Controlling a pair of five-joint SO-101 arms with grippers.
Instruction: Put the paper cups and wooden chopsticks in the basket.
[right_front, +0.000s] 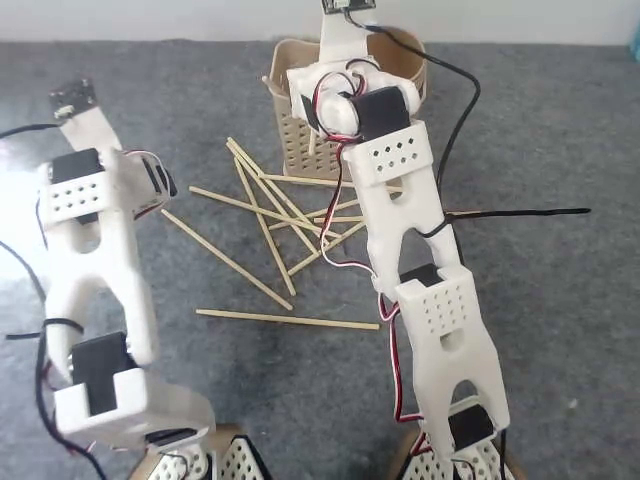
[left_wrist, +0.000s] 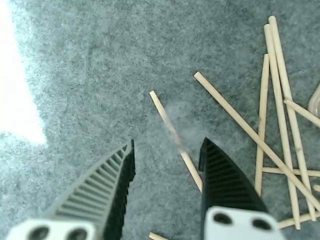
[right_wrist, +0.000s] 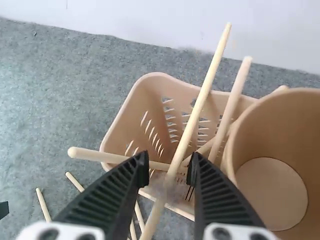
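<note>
Found the counter (right_front: 570, 340) covered all over in grey, felt-like carpet, with a strip of white wall (right_front: 150, 18) behind it at 12 o'clock. Noted a bright patch of light on the carpet at 9 o'clock.

Saw the right arm (right_front: 425, 300) stretched from 5 o'clock up to 12 o'clock, wrist above the basket (right_front: 300, 140). Saw the left arm (right_front: 95, 250) reaching from 7 o'clock toward 10 o'clock, bent over carpet just beside the scattered sticks.

Placed the beige, perforated basket at 12 o'clock, with a few sticks leaning inside it. Saw a paper cup (right_wrist: 272, 170) standing mouth-up at its 3 o'clock end; could not tell whether it stood inside the basket or just against it.

Counted roughly ten loose chopsticks (right_front: 290, 215) criss-crossed at the centre of the counter, and a lone chopstick (right_front: 287, 318) lying crosswise nearer 6 o'clock.

Found the right claw (right_wrist: 167, 157) drawn in narrow around a slanting chopstick (right_wrist: 200, 110), not yet gripping it over the basket rim. Found the left claw (left_wrist: 168, 144) half open and holding nothing, poised above a single stick (left_wrist: 162, 112) on the carpet.
</note>
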